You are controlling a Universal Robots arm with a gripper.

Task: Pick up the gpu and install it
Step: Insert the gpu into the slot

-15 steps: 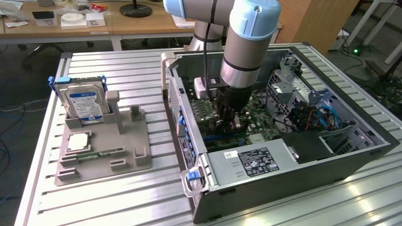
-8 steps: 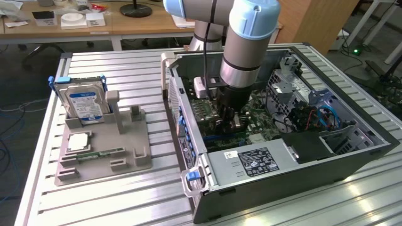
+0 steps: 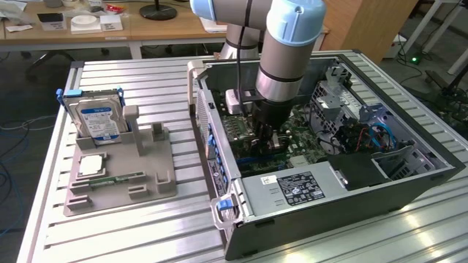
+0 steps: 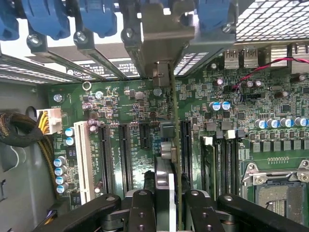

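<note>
My gripper (image 3: 264, 141) is down inside the open computer case (image 3: 409, 181), over the green motherboard (image 4: 120, 111). It is shut on the gpu (image 4: 165, 181), which I see edge-on as a thin card running away from the fingers (image 4: 142, 208). The card's silver end bracket (image 4: 161, 34) sits against the case's rear slot openings, beside the blue slot latches (image 4: 96, 19). The card's lower edge stands along a black expansion slot (image 4: 185, 145). Whether it is seated in the slot I cannot tell.
On the exterior view's left, a grey fixture (image 3: 120, 181) holds a silver hard drive with a blue label (image 3: 98, 120), a narrow green memory stick (image 3: 117, 179) and a square chip (image 3: 91, 164). Inside the case are the power supply (image 3: 292, 189), drive cages (image 3: 343, 104) and cable bundles (image 4: 19, 130).
</note>
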